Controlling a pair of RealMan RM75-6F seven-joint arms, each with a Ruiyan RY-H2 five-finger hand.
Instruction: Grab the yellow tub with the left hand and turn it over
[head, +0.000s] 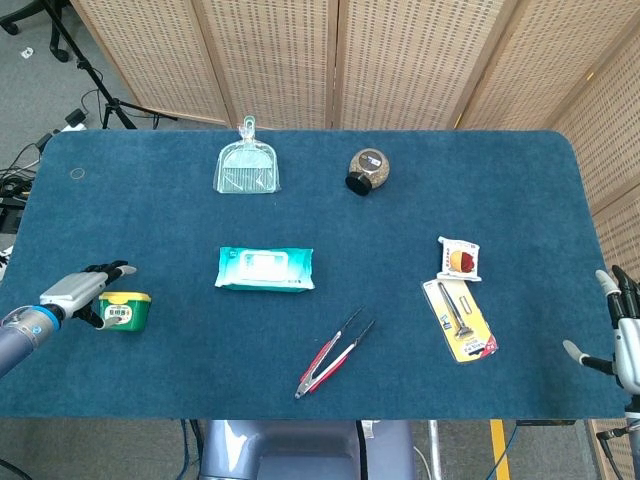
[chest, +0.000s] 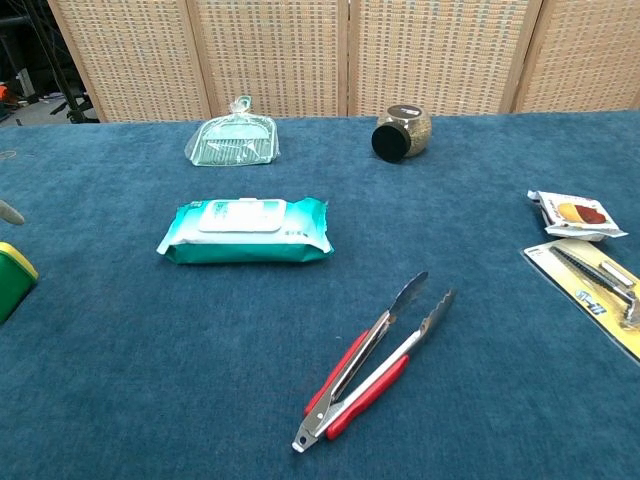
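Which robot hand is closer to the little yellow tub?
Left. The left hand is right against the yellow tub at the table's left edge; the right hand is far across the table.
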